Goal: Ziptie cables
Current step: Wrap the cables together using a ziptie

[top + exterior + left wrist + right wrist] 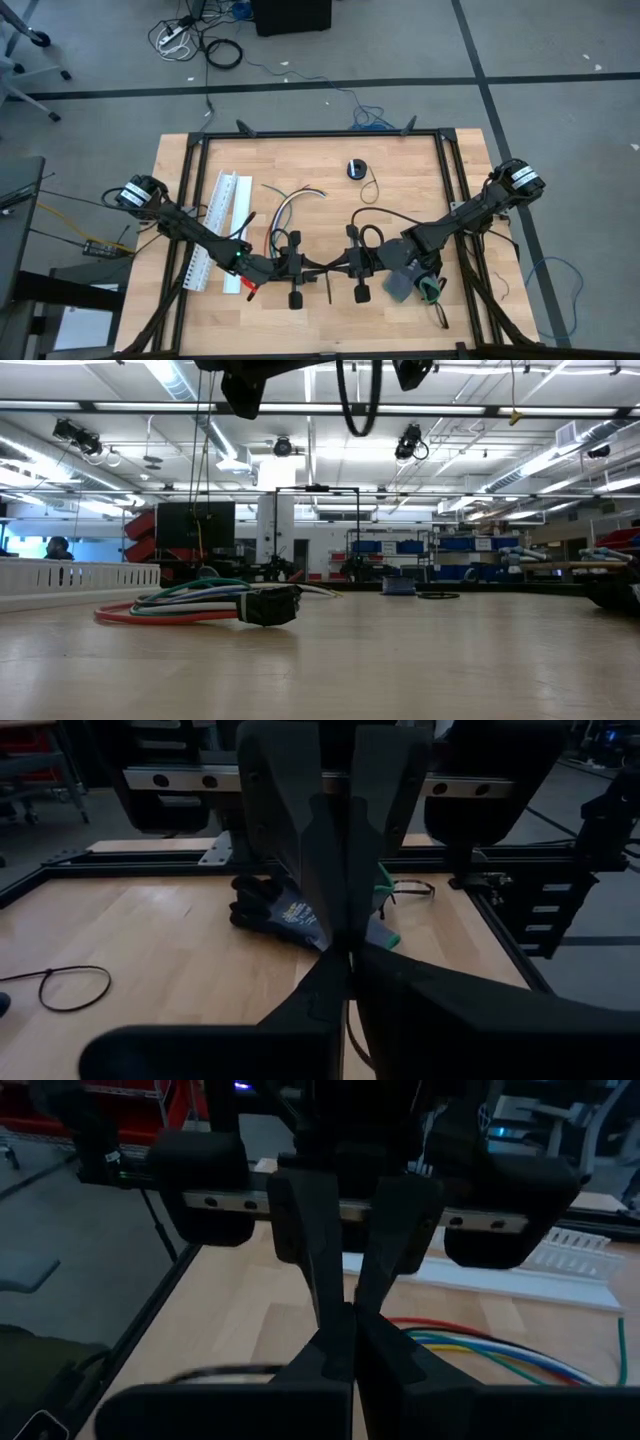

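Note:
The cables (288,208) lie loose on the table's middle, coloured wires that also show in the low view (180,605) and the right wrist view (480,1345). Above the table's near middle, my left gripper (303,265) and my right gripper (347,263) face each other tip to tip, both shut. A thin black ziptie (326,265) hangs down in a loop from their tips. A second ziptie, bent into a loop (370,190), lies flat on the table beyond the right gripper and shows in the left wrist view (75,988). My left gripper pinches the ziptie's left end (313,265) between its two fingers. They come in nearly level from the table's left and lie across the strip. The strip is clear of the table. In the wrist view the fingers (320,990) hide the place of contact. My right gripper pinches the ziptie's right end (338,264) between its two fingers. It comes in nearly level from the table's right, across the strip, which is held off the table. Its own fingers (400,1365) cover the contact in the wrist view.
A white slotted channel (222,235) lies at the left, under the left arm. A grey and green glove (402,285) lies under the right arm. A small black round object (357,168) sits toward the far edge. Black frame rails (320,133) border the table.

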Robot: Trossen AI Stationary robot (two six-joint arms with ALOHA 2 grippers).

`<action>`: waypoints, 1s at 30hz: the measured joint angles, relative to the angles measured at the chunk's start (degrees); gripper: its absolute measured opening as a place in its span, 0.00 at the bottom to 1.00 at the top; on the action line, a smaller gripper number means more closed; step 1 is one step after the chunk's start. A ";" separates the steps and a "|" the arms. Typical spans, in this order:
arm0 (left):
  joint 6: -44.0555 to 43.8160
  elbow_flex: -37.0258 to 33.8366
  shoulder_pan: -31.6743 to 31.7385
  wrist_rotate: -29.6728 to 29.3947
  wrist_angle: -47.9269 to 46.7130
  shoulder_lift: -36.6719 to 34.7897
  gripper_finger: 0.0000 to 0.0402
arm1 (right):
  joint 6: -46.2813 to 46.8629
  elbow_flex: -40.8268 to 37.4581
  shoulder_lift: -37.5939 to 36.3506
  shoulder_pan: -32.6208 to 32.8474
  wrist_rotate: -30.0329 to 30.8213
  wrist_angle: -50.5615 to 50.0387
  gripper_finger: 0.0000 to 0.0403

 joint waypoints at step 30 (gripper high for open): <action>1.50 -0.04 -0.07 -3.90 -0.26 0.13 0.00 | 8.61 0.17 -0.07 -1.35 1.73 -2.24 0.16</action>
